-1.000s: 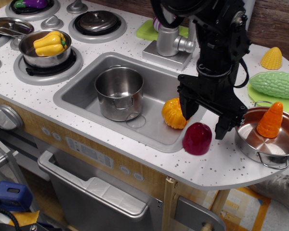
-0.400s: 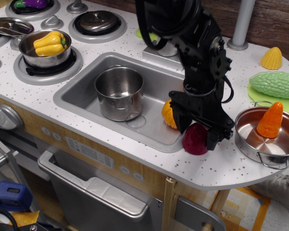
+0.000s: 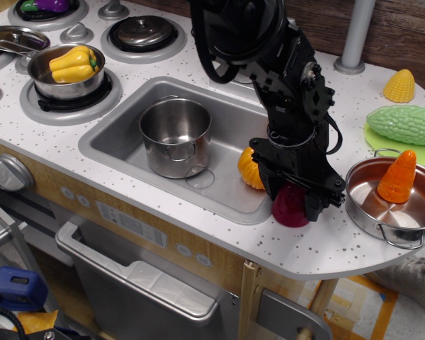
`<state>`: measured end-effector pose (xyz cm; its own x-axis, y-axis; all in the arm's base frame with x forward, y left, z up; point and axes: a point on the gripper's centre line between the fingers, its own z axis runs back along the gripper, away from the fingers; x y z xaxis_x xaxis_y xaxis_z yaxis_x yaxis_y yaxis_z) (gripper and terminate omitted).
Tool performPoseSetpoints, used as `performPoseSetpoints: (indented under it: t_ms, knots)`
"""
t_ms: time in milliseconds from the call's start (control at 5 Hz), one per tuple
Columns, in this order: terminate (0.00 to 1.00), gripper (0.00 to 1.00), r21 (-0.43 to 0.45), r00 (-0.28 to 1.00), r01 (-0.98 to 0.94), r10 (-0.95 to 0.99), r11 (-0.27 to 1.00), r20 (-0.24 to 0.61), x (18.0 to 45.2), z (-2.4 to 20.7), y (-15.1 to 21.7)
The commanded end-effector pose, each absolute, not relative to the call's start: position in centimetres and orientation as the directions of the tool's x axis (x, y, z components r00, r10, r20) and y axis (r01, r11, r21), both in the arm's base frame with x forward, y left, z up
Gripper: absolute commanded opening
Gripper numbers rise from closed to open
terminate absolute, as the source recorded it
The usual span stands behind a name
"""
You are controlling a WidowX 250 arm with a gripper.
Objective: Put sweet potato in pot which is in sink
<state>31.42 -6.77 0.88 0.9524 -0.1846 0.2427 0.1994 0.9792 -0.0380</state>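
Black gripper (image 3: 298, 200) stood over the sweet potato (image 3: 290, 206) on the counter edge right of the sink (image 3: 120, 138), fingers at either side; whether they clamped it I could not tell. Beside it, a pan (image 3: 372, 212) held an orange carrot (image 3: 399, 176). Farther in, the pot (image 3: 175, 137) stood empty in the sink, a pumpkin (image 3: 249, 168) near it. Beyond, a stove pan (image 3: 44, 83) held a yellow pepper (image 3: 73, 64).

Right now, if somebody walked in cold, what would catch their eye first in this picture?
The black gripper dominates, pressed down over the dark red sweet potato on the counter by the sink's right front corner. Next, the shiny steel pot standing empty in the sink, and the orange carrot upright in a pan at far right.
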Motion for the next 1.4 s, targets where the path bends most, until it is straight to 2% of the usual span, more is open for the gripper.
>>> performPoseSetpoints:
  t_ms: [0,200,600,800,1000,1200]
  knots:
    - [0.00,0.00,0.054,0.935,0.267,-0.272,0.962,0.226,33.2,5.7,-4.7]
    - [0.00,0.00,0.098,0.926,0.303,-0.317,0.948,0.205,34.1,7.1,-3.1]
    - [0.00,0.00,0.198,0.871,0.397,-0.436,0.896,0.225,36.3,6.6,3.0]
    - [0.00,0.00,0.208,0.852,0.434,-0.474,0.877,0.223,37.3,6.4,5.9]
    - [0.00,0.00,0.177,0.842,0.463,-0.493,0.868,0.219,38.4,5.6,9.2]
    - [0.00,0.00,0.173,0.815,0.494,-0.523,0.852,0.248,39.3,4.3,11.6]
